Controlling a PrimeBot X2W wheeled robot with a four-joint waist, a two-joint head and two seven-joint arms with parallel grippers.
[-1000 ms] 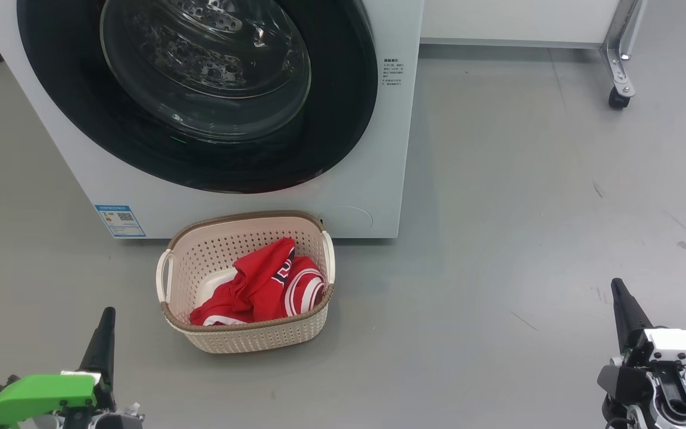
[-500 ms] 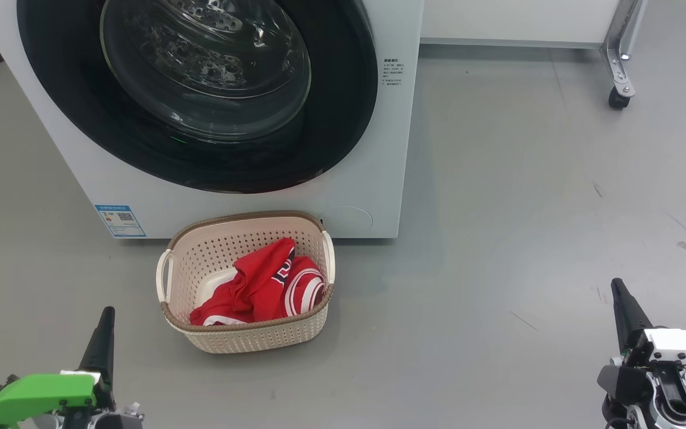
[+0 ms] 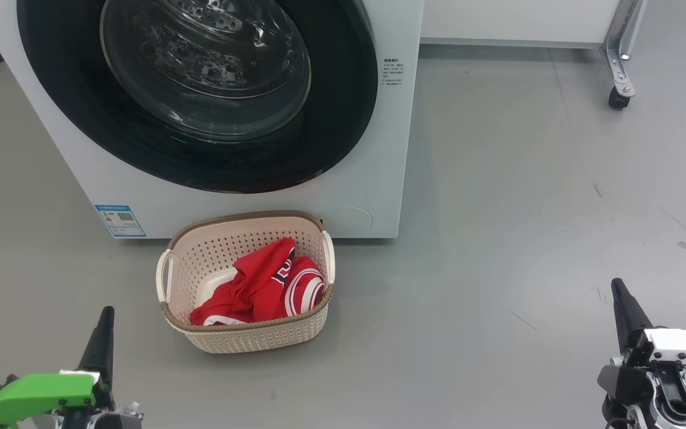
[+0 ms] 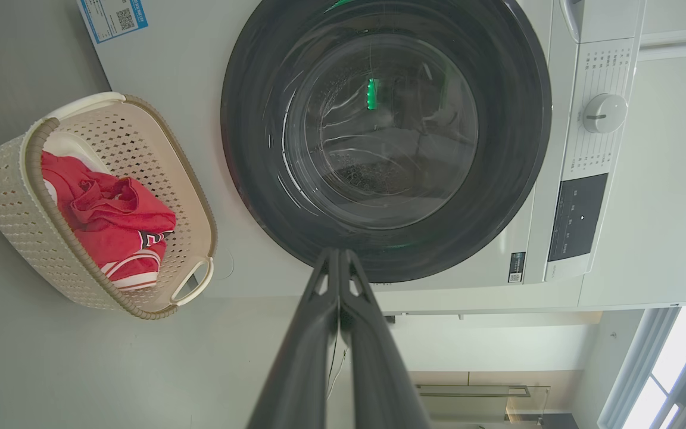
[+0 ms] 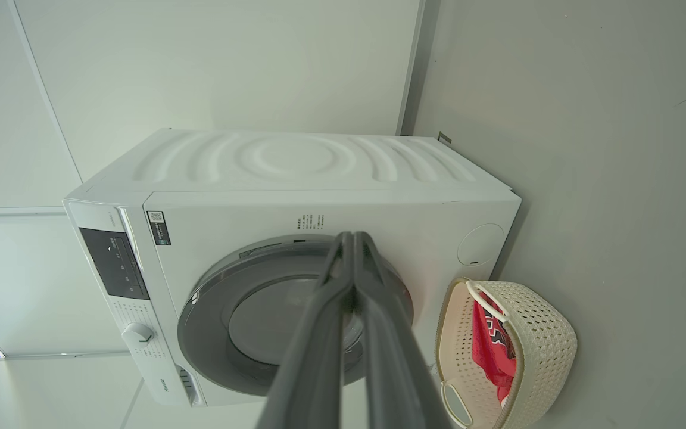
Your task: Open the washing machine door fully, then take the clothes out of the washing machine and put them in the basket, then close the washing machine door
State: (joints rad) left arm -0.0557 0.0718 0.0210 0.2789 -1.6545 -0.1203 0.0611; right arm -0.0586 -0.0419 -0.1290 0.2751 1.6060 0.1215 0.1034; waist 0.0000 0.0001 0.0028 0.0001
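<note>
Since the bright red clothes (image 3: 259, 286) lie in the small cream perforated basket (image 3: 248, 336) and the round black-rimmed glass door (image 3: 200, 77) of the white washing machine (image 3: 373, 179) looks shut, I judge nothing left to do — my left tool (image 3: 106, 316) and right tool (image 3: 619, 289) hang clenched, empty.

Setting: looks like a test lab room. Bare seamless grey floor (image 3: 527, 208), plain white walls (image 5: 230, 71), freestanding washing machine (image 3: 399, 149), castered metal frame leg (image 3: 620, 65) at the wall.
</note>
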